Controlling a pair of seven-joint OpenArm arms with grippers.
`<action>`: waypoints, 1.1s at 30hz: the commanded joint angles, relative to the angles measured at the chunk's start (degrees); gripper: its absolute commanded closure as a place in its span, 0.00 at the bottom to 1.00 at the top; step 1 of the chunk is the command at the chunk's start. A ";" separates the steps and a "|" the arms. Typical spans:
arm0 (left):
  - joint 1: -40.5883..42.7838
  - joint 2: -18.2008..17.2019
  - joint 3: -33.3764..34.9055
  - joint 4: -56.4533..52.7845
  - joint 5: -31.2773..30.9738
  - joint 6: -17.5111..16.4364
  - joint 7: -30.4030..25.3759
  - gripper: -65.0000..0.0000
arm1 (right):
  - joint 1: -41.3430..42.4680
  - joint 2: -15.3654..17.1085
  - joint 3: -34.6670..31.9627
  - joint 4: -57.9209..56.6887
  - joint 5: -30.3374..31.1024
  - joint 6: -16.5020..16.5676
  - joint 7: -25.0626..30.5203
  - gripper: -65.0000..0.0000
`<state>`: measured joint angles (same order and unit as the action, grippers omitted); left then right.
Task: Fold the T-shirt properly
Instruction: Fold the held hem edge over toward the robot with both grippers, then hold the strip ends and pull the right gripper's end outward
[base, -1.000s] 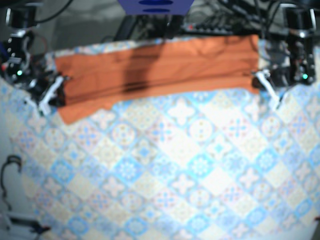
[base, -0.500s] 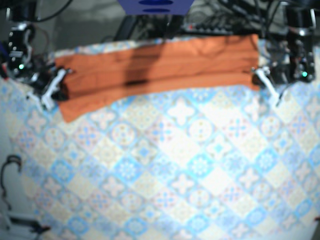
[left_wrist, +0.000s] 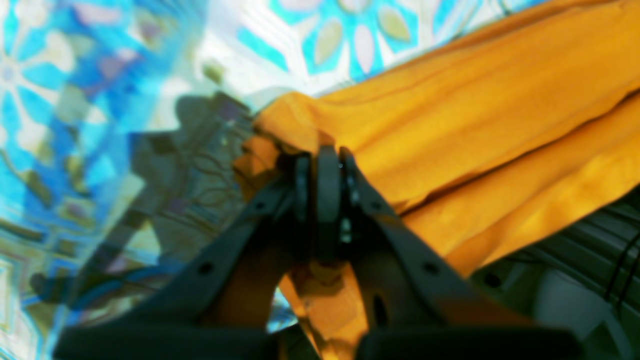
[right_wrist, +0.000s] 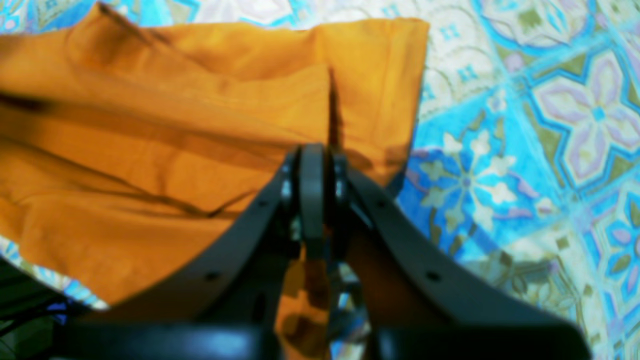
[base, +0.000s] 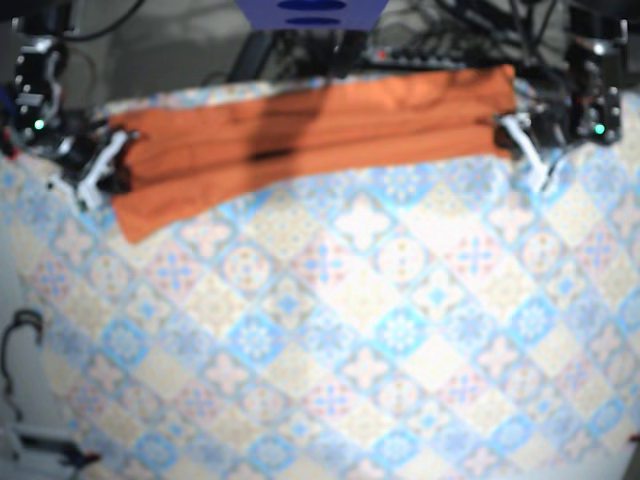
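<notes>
Your T-shirt (base: 300, 135) lies as a long folded strip along the far edge of the patterned tablecloth (base: 380, 330). Your left gripper (left_wrist: 320, 157) is clenched on one end's fabric, and your right gripper (right_wrist: 312, 152) is clenched on the other end.

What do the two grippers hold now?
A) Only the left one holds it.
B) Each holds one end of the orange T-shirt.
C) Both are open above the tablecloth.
B: the left gripper and the right gripper are each shut on the T-shirt, at opposite ends.
</notes>
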<state>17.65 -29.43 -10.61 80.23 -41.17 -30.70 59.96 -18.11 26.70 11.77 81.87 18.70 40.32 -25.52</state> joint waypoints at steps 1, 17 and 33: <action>-0.11 -1.29 -0.51 0.79 -0.20 -0.12 -0.40 1.00 | -0.31 1.21 1.28 1.61 0.77 -0.32 1.12 0.99; -0.29 -1.21 -0.42 0.79 -0.20 -0.12 -0.40 1.00 | -7.34 -3.97 1.81 7.85 0.77 -0.32 1.03 0.99; -0.02 -1.03 2.83 0.61 2.62 0.06 -3.57 1.00 | -11.83 -5.73 1.90 12.24 0.86 -0.32 1.03 0.99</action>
<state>17.61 -29.67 -7.66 80.23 -38.89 -30.35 56.29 -29.85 20.08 13.23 92.86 18.39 39.79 -25.74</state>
